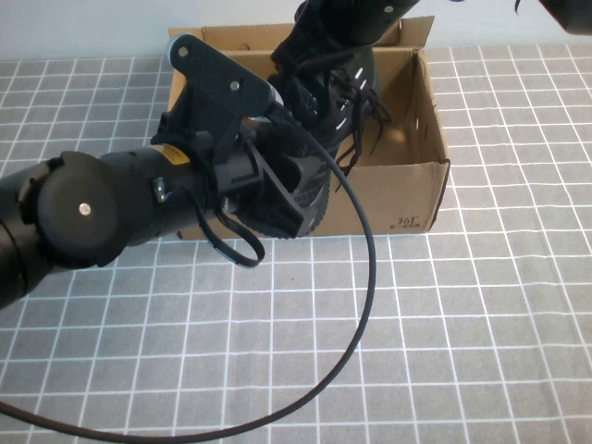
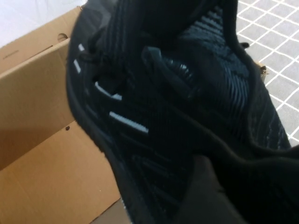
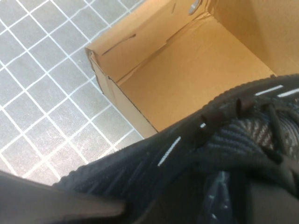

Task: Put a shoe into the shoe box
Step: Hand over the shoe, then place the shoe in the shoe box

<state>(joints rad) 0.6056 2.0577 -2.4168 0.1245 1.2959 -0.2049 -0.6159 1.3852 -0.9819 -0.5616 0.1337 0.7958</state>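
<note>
Cardboard shoe box (image 1: 398,190) is sitting on the checked surface (image 1: 444,333) in the high view, with the shoe (image 1: 319,102) hanging tilted across its front wall. The left tool (image 1: 291,199) is sitting at the sole end; the right tool (image 1: 356,18) is clamping the top. From the left wrist, the shoe is filling most of the view, so I cannot tell its jaws. From the right wrist, the shoe is hovering over the box floor (image 3: 187,70). It might snag the wall or tip out.

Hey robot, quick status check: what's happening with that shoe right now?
Left gripper at shoe's heel, over front wall. Right gripper shut on shoe from above. Shoe tilted over shoe box, not down. Nothing blocking.
</note>
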